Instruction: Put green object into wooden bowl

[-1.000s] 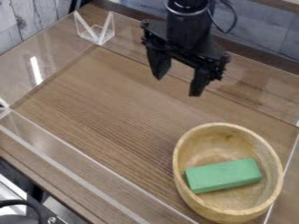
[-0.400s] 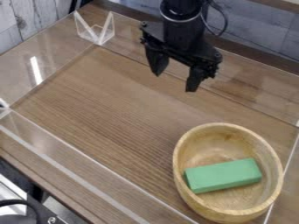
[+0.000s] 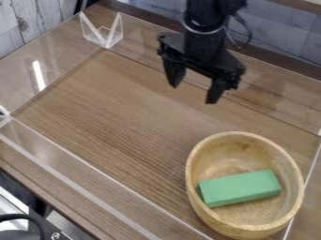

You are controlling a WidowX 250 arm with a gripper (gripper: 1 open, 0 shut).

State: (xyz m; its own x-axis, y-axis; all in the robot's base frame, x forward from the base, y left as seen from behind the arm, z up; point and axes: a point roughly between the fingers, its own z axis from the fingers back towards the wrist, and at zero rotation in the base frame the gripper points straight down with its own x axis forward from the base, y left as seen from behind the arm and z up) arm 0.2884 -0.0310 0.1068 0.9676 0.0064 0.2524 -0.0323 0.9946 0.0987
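The green object [image 3: 239, 188], a flat mid-green block, lies inside the wooden bowl [image 3: 205, 155] at the front right of the table, resting on the bowl's floor with its long side slightly tilted. My black gripper [image 3: 198, 85] hangs above the table well behind the bowl, near the back centre. Its fingers [image 3: 175, 75] point down and stand wide apart, open, with nothing between them.
Clear acrylic walls [image 3: 51, 159] fence the wooden tabletop [image 3: 113, 108] on the left, front and right. A small clear stand [image 3: 100, 31] sits at the back left corner. Cables run behind the arm at the back.
The gripper has shifted slightly to the right and stayed open. The green block and the bowl have not moved.
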